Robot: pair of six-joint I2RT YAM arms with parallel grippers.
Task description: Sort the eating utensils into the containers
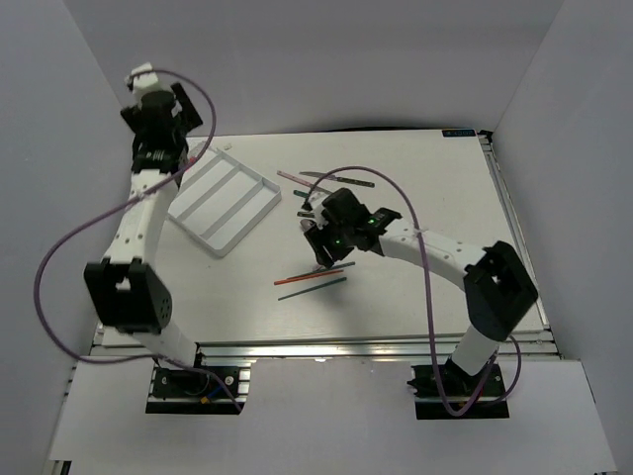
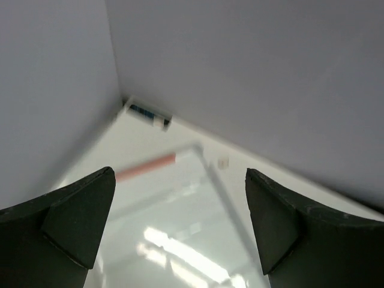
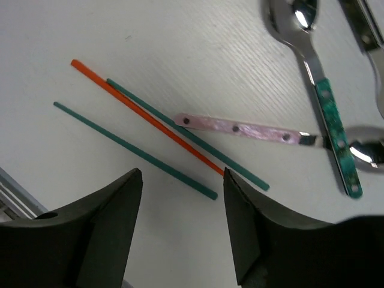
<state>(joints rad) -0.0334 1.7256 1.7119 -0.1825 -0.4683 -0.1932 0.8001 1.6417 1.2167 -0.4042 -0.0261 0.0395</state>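
The white cutlery tray (image 1: 223,203) lies at the left back of the table. My left gripper (image 1: 180,143) hangs open and empty above its far corner. In the left wrist view (image 2: 180,192) a blurred pink handle (image 2: 146,167) lies at the tray's far end, by the rim (image 2: 217,180). My right gripper (image 1: 318,252) is open and empty just above the table. In the right wrist view (image 3: 182,180) its fingertips stand near an orange chopstick (image 3: 150,126) and two teal chopsticks (image 3: 135,150). Beyond them lie a pink-handled utensil (image 3: 240,128) and a teal-handled spoon (image 3: 333,126).
Several more utensils (image 1: 331,181) lie scattered behind the right gripper, mid-table. The chopsticks (image 1: 312,277) lie toward the front edge. White walls close in the left, back and right sides. A metal rail (image 1: 376,346) runs along the near table edge.
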